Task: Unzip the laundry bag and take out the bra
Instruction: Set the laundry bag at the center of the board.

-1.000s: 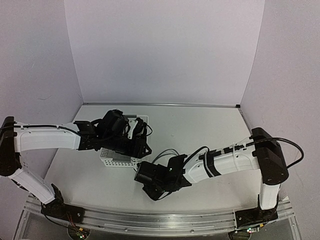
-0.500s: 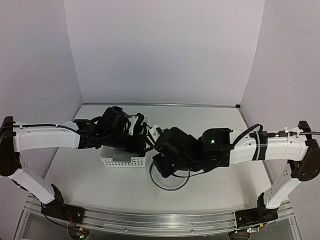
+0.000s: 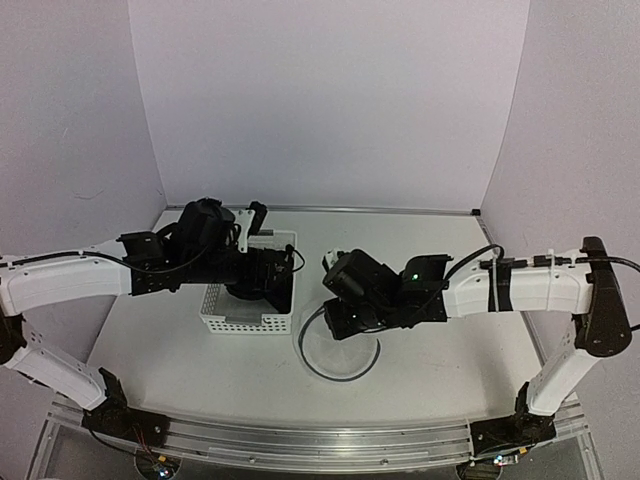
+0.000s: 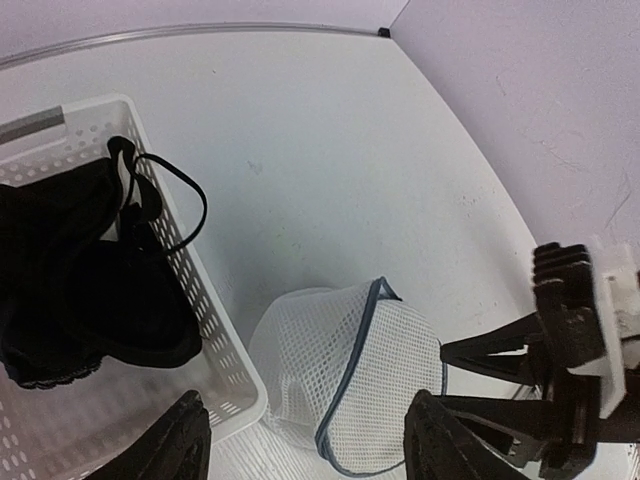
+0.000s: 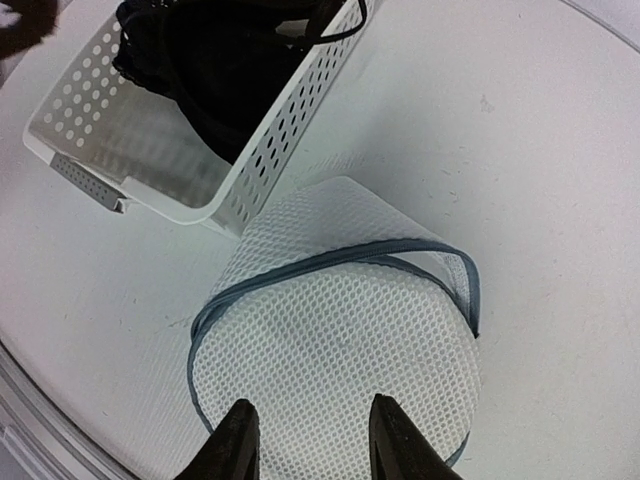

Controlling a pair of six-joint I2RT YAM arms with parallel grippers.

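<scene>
The laundry bag (image 3: 338, 352), white mesh with a thin dark rim, lies on the table just right of the basket; it also shows in the left wrist view (image 4: 350, 385) and the right wrist view (image 5: 340, 350). Its zip edge gapes along the far side and nothing dark shows inside. The bra (image 4: 90, 290), black with thin straps, lies in the white basket (image 4: 225, 330), also seen from the right wrist (image 5: 220, 60). My left gripper (image 4: 310, 440) hangs open above the basket's near right corner (image 3: 270, 285). My right gripper (image 5: 315, 435) stands open just over the bag (image 3: 335, 315), holding nothing.
The white perforated basket (image 3: 215, 320) stands left of centre, its rim (image 5: 280, 150) almost touching the bag. A metal strip (image 3: 320, 209) edges the table's far side below the lilac walls. The right arm's black fingers (image 4: 560, 380) reach in beside the bag.
My right arm swung from the table's front up and back, and its gripper now hovers over the bag, jaws wider. The left gripper drew back and left over the basket.
</scene>
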